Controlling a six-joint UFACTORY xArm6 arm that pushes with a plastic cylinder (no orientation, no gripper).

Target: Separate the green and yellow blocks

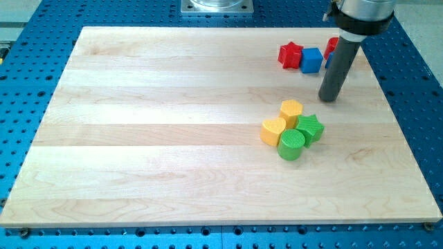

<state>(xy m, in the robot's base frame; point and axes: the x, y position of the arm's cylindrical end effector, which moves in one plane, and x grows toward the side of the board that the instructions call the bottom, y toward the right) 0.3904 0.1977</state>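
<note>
Two yellow blocks and two green blocks sit packed together right of the board's middle. The yellow hexagon block (291, 110) is at the cluster's top, the yellow heart-like block (273, 131) at its left. The green star block (310, 127) is at the right, the green cylinder (291, 145) at the bottom. All touch their neighbours. My tip (329, 97) rests on the board above and to the right of the cluster, a short gap from the yellow hexagon and the green star.
A red star block (291, 54) and a blue cube (311, 60) sit side by side near the board's top right. Another red block (331, 46) is partly hidden behind the rod. The wooden board (138, 138) lies on a blue perforated table.
</note>
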